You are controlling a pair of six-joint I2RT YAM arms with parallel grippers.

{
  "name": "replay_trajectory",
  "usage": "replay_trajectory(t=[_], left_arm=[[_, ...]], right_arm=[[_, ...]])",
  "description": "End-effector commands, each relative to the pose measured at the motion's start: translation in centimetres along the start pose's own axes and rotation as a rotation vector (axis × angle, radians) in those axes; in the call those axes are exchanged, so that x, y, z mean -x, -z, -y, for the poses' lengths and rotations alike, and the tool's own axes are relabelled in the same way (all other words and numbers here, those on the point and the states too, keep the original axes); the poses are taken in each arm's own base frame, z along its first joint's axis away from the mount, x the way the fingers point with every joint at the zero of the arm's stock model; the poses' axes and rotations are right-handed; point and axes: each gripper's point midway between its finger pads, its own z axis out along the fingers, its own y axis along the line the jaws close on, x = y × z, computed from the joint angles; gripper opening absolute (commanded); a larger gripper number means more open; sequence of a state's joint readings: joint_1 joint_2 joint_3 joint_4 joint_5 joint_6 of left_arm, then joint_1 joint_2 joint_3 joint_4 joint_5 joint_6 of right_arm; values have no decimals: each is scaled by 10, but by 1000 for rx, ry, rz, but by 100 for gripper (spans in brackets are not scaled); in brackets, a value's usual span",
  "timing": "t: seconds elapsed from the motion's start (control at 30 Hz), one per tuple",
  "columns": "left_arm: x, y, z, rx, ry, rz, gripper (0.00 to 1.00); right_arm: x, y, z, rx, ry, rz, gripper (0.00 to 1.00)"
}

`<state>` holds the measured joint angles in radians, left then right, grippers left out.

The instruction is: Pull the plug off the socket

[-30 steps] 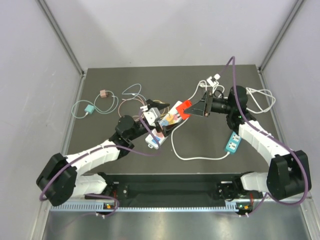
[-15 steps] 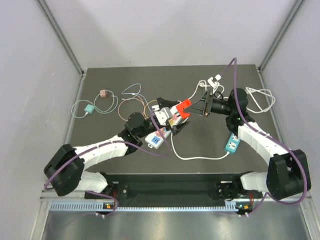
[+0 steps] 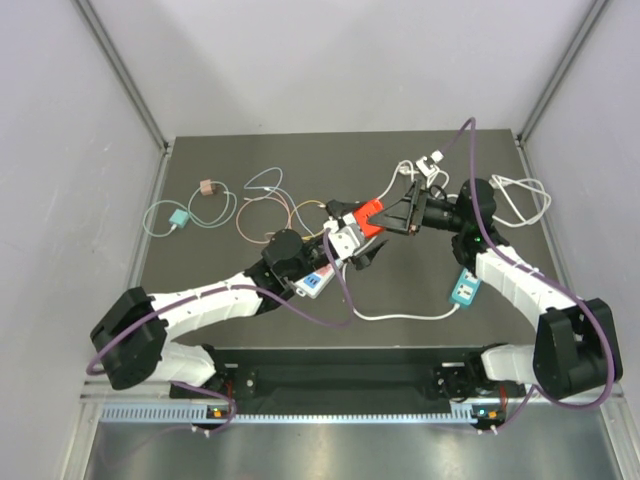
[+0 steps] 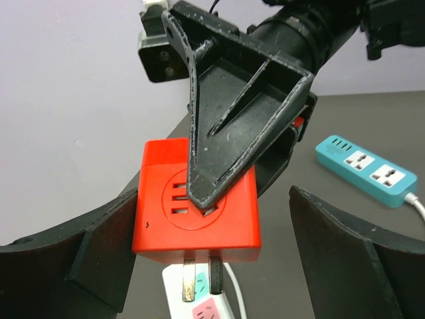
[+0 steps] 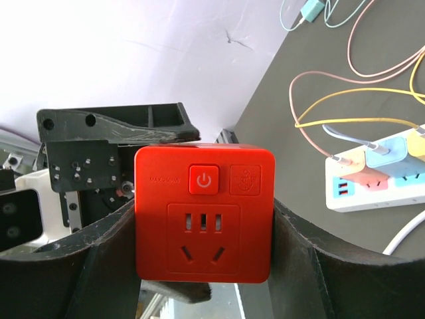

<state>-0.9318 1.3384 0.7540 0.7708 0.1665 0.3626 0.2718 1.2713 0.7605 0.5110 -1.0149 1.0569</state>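
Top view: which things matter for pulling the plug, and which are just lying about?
In the job: red plug, white power strip, right tool, left tool.
Lying about: teal power strip, coiled cables, teal charger, pink charger.

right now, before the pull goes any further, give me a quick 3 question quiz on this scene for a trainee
1. True or false: the red plug cube has its prongs buried fully in the white strip, with no metal showing.
2. The right gripper is clamped on: A) a loose cable, B) the red plug cube, C) nothing.
3. What colour is the power strip lying on the table beside the right arm?

Key: 1 false, bare prong metal shows above the strip in the left wrist view. 2 B. 3 teal.
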Motion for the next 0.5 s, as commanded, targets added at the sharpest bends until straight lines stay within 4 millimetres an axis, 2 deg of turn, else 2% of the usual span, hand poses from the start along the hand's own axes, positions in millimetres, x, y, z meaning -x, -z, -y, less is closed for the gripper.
replay_trajectory(t=[0.0, 0.13, 0.3, 0.43, 0.47], left_arm=[[1, -5, -10, 48, -72, -29, 90], [4, -7, -19, 92, -73, -36, 85], [5, -10, -20, 91, -66, -34, 77], [8, -12, -18, 82, -57, -24, 61], [8, -12, -18, 80, -54, -24, 46]], right_arm=[[13, 0, -15, 45, 53, 36, 0], [13, 0, -14, 42, 53, 40, 0], [13, 0, -13, 39, 53, 44, 0], [12, 1, -12, 35, 55, 47, 1], [11, 1, -11, 32, 56, 47, 2]])
